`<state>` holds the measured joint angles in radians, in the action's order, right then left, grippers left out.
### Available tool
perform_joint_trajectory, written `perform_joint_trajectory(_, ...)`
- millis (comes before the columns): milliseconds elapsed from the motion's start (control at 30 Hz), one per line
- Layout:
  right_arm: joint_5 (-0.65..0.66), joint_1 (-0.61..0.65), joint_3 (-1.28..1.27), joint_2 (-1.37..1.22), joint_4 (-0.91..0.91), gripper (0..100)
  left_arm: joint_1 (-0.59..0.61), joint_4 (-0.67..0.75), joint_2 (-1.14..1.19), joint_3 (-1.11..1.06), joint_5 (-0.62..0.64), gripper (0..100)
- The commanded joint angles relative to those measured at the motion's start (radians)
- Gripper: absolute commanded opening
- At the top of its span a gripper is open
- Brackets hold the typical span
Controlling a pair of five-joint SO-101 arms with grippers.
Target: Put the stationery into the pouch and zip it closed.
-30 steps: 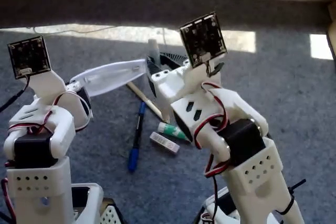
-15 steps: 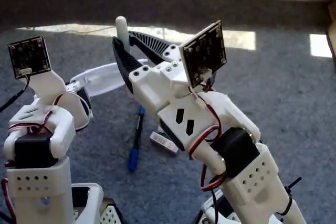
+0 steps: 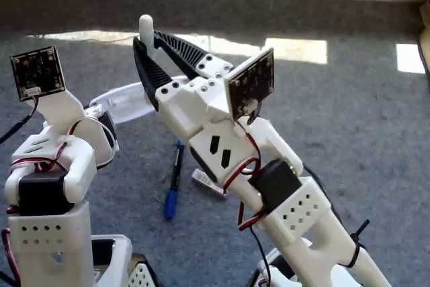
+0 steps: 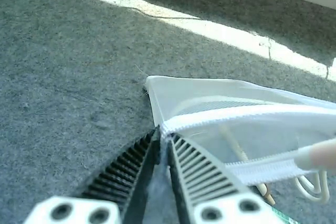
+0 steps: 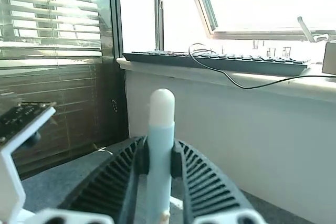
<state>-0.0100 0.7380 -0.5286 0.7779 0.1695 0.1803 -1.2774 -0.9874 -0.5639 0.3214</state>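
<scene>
right gripper [image 5: 157,153] pinches a white-tipped stick [image 5: 161,109] upright, high above the carpet [image 3: 349,112]. left gripper [image 4: 161,136] is clamped on the zipper edge of the pouch [image 4: 236,106], holding its mouth open. a blue pen [image 3: 173,183] lies on the carpet between the arms. to do this well, tilt the stick along the mouth, lower it well inside before letting go, and keep the left grip steady.

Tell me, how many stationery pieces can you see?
5: a white-capped stick in the right gripper, a blue pen on the carpet, a white eraser-like block beside it, a pencil seen through the pouch, the edge of a green-and-white glue stick. The right arm may hide more.
</scene>
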Motion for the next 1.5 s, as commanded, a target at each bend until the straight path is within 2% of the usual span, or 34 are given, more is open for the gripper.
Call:
perform_joint_trajectory(0, -0.003, 0.013, -0.051, 0.025, -0.157, 0.5, 0.012, 0.023, 0.019, 0.024, 0.014, 1)
perform_joint_trajectory(100, 0.0, 0.012, -0.096, 0.024, -0.202, 0.5, 0.015, 0.023, 0.019, 0.024, 0.014, 1)
perform_joint_trajectory(267, 0.098, 0.012, -0.165, 0.024, -0.286, 0.5, 0.016, 0.023, 0.019, 0.024, 0.014, 1)
perform_joint_trajectory(400, 0.115, 0.013, -0.229, 0.022, -0.361, 0.5, 0.016, 0.02, 0.019, 0.024, 0.014, 1)
perform_joint_trajectory(1300, 0.115, 0.027, -0.421, 0.033, -0.361, 0.8, 0.016, 0.018, 0.019, 0.018, 0.014, 1)
perform_joint_trajectory(1367, 0.115, 0.027, -0.421, 0.033, -0.361, 3.3, 0.016, 0.02, 0.019, 0.018, 0.014, 1)
perform_joint_trajectory(1467, 0.11, 0.027, -0.423, 0.033, -0.343, 13.3, 0.016, 0.021, 0.019, 0.018, 0.014, 1)
